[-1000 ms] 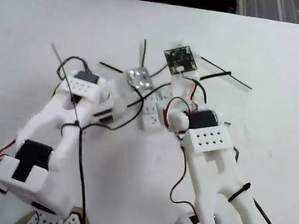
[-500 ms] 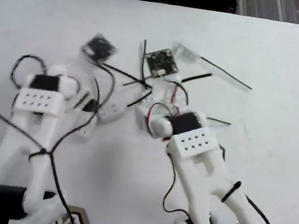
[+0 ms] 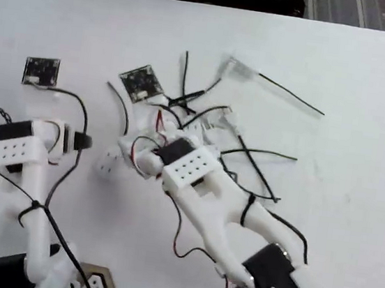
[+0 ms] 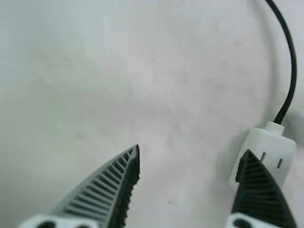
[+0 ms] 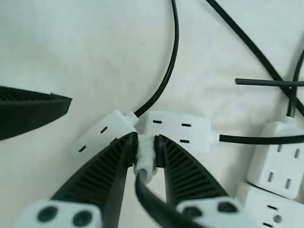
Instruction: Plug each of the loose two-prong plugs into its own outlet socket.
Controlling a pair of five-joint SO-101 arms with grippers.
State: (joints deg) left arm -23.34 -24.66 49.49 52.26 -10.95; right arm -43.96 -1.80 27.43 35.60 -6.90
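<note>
Pinches a white two-prong plug (image 5: 145, 160) in the right gripper (image 5: 145, 140) — tip between two white outlet sockets (image 5: 179, 129). Holds the left gripper (image 4: 190, 159) wide open above the table (image 4: 95, 71) — another socket (image 4: 271, 148) beside one fingertip.

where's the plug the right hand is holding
In the right wrist view, the plug is pinched in the right hand, with its nose right beside a white outlet socket.

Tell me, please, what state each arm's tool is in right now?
Left tool: open, holding nothing.
Right tool: closed on a white plastic plug with a black cord.
</note>
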